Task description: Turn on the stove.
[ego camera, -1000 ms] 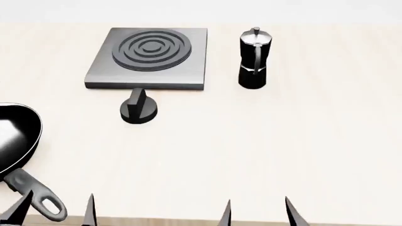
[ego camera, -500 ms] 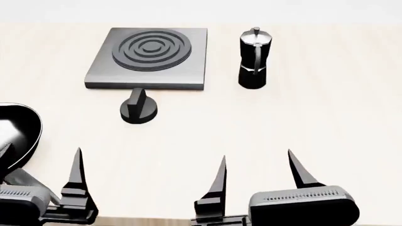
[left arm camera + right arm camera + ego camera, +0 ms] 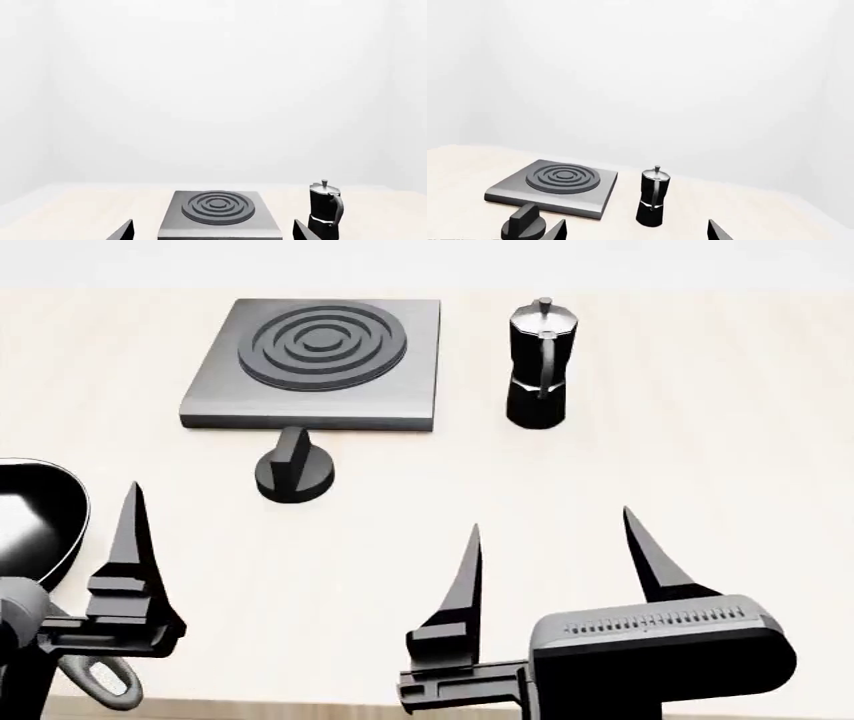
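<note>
The flat square brushed-grey metal stove (image 3: 320, 360), with its raised burner of concentric dark rings, sits toward the far side of the pale wooden bench (image 3: 694, 460), and its small black round knob (image 3: 295, 472) rests on the bench just in front of the slab's near edge, a little left of the slab's middle. That knob is the thing to work: it looks like a rigid, low disc with an upright fin across the top, so my read is that the fin is the place to pinch, one finger on each flat face, then a twist about the vertical. It looks hard and smooth, so a shallow or off-centre grip could slip as it turns. The slab itself looks heavy and stiff, unlikely to shift. The left pincer (image 3: 54, 540) hovers above the near left of the bench, beside the black frying pan (image 3: 34, 530); only one of its fingers shows clearly in the head view, but the left wrist view has both tips wide apart, gripping nothing. The right pincer (image 3: 550, 545) hangs near centre, fingers spread, also empty and well short of the knob. A tall black moka pot (image 3: 537, 365) stands upright right of the stove, apart from it, something to steer clear of.
</note>
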